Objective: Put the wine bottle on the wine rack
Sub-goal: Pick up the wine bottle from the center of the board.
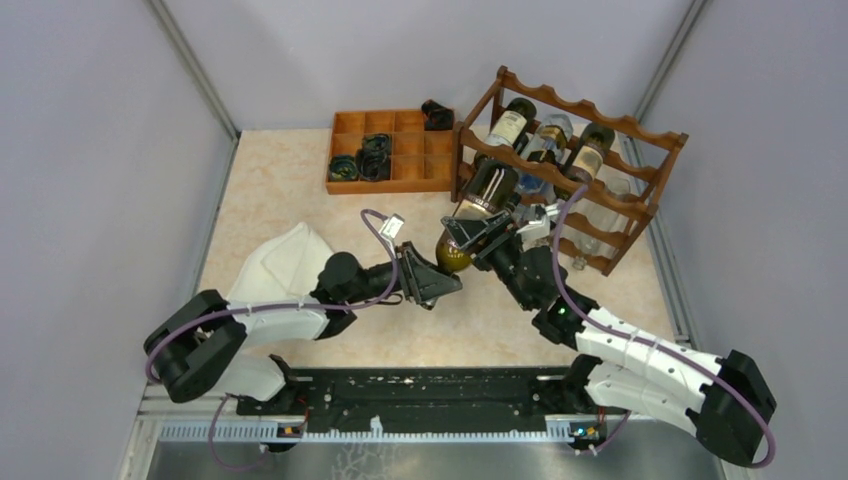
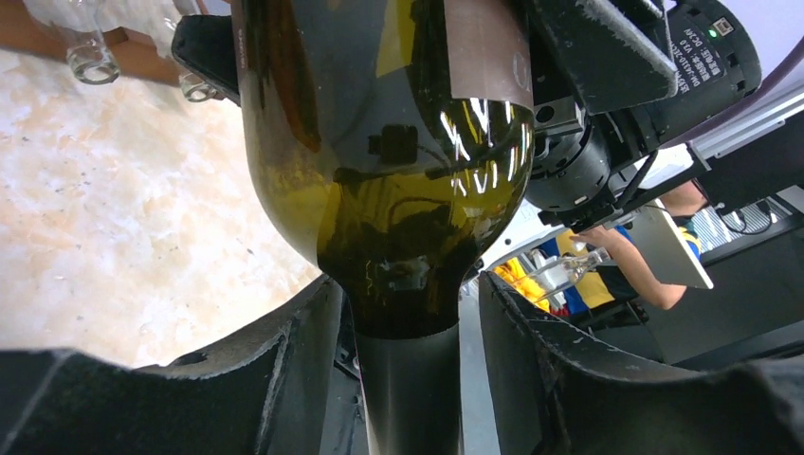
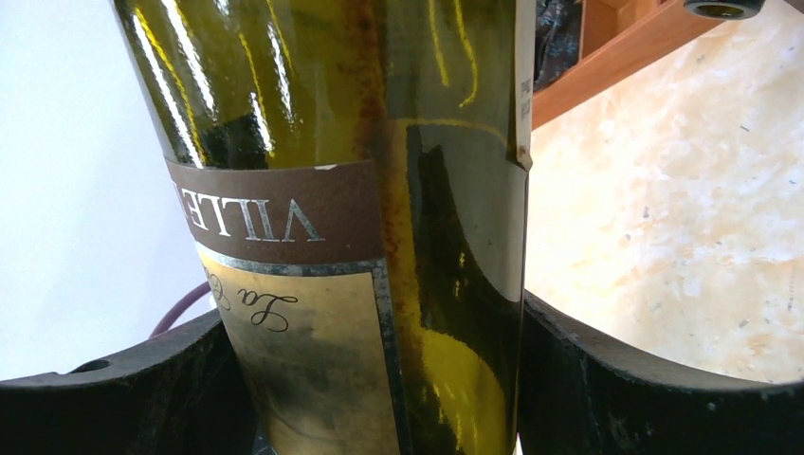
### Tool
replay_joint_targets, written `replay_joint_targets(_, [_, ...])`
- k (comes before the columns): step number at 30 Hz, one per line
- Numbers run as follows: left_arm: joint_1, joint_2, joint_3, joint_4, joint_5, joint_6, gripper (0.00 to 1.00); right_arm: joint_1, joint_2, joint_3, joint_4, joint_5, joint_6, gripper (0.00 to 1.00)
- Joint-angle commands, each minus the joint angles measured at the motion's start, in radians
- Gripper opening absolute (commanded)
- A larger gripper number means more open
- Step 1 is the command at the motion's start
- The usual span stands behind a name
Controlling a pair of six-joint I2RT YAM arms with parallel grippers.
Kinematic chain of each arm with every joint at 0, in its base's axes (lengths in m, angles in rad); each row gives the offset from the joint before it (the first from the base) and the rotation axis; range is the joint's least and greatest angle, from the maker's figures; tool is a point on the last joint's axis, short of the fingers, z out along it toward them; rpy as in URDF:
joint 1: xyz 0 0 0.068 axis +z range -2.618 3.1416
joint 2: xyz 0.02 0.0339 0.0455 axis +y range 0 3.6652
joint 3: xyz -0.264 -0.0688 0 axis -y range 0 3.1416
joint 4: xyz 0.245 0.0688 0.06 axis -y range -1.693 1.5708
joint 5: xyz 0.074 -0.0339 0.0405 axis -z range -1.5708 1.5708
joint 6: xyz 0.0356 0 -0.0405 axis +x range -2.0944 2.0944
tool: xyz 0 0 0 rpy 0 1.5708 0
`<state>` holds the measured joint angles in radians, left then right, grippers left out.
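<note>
A dark green wine bottle (image 1: 483, 195) with a brown and gold label lies tilted, its base toward the lower left end of the reddish-brown wine rack (image 1: 640, 130). My right gripper (image 1: 482, 233) is shut on the bottle's body; in the right wrist view the bottle (image 3: 379, 142) fills the space between both fingers of this gripper (image 3: 379, 379). My left gripper (image 1: 437, 275) sits around the neck. In the left wrist view the bottle (image 2: 398, 142) has its neck between that gripper's fingers (image 2: 410, 370), and a gap shows beside the right finger (image 2: 550, 360).
Two dark bottles (image 1: 548, 135) with a clear one between them lie on the rack's top tier and clear glass bottles (image 1: 590, 215) lower down. A flat orange-brown compartment tray (image 1: 345, 120) with black items stands at the back left of the rack. A white cloth (image 1: 285, 265) lies by my left arm.
</note>
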<state>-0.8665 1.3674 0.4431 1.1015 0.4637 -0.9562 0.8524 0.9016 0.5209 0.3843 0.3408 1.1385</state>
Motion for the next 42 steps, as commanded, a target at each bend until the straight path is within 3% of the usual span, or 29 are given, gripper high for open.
replay_joint_targets(1, [-0.021,0.022,0.048,0.059,-0.014,-0.006,0.60,-0.010,-0.055,0.008,0.205,0.030,0.048,0.00])
replay_joint_targets(6, [-0.043,0.052,0.071,0.055,-0.018,0.000,0.54,-0.010,-0.048,-0.010,0.229,0.033,0.085,0.00])
replay_joint_targets(11, [-0.049,0.069,0.089,0.061,-0.012,-0.001,0.28,-0.011,-0.063,-0.012,0.212,0.059,0.077,0.00])
replay_joint_targets(15, [-0.049,0.068,0.089,0.049,0.004,0.007,0.28,-0.010,-0.098,-0.014,0.201,0.092,0.048,0.00])
replay_joint_targets(16, [-0.049,0.070,0.088,0.054,0.011,0.010,0.24,-0.010,-0.106,-0.014,0.201,0.098,0.044,0.00])
replay_joint_targets(18, [-0.049,0.076,0.083,0.080,0.028,0.014,0.00,-0.010,-0.114,-0.015,0.198,0.099,0.038,0.00])
replay_joint_targets(19, [-0.049,0.080,0.080,0.092,0.032,0.014,0.00,-0.010,-0.116,-0.016,0.199,0.096,0.039,0.00])
replay_joint_targets(20, [-0.049,0.079,0.074,0.104,0.036,0.013,0.00,-0.010,-0.118,-0.018,0.201,0.091,0.037,0.07])
replay_joint_targets(26, [-0.035,0.048,0.026,0.156,0.001,-0.010,0.00,-0.011,-0.151,-0.019,0.193,0.070,-0.020,0.84])
replay_joint_targets(28, [-0.030,0.032,-0.001,0.196,-0.023,-0.024,0.00,-0.011,-0.168,0.008,0.123,0.080,-0.058,0.98])
replay_joint_targets(36, [0.006,-0.038,-0.031,0.169,-0.052,-0.033,0.00,-0.011,-0.219,0.069,-0.096,0.102,-0.140,0.98])
replay_joint_targets(42, [0.074,-0.097,-0.062,0.065,-0.005,-0.038,0.00,-0.011,-0.334,0.134,-0.303,0.095,-0.346,0.98])
